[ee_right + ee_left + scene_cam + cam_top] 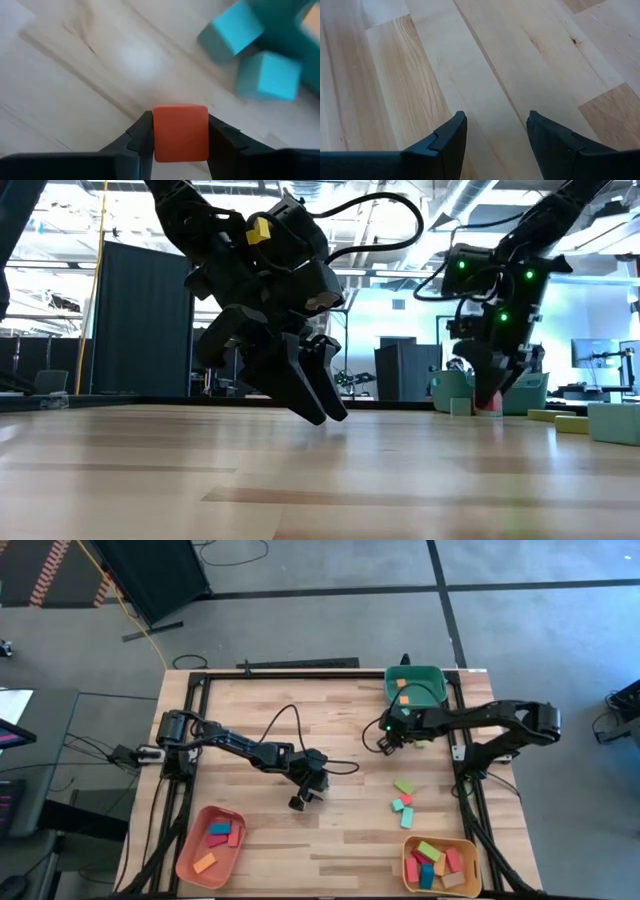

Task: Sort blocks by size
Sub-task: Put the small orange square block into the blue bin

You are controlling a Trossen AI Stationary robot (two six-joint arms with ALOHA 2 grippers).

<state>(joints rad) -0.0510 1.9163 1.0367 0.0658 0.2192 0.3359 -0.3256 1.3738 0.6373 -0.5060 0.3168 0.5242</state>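
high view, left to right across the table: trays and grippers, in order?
Salmon plastic tray → left gripper, fingers apart over bare wood → right gripper, shut on an orange-red cube → dark green bin → yellow tray of mixed blocks.

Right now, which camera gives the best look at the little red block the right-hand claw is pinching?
The right wrist view: the red block fills the gap in the right gripper. The low view shows only a reddish sliver low in that gripper; the high view hides it; the left wrist view sees only bare wood.
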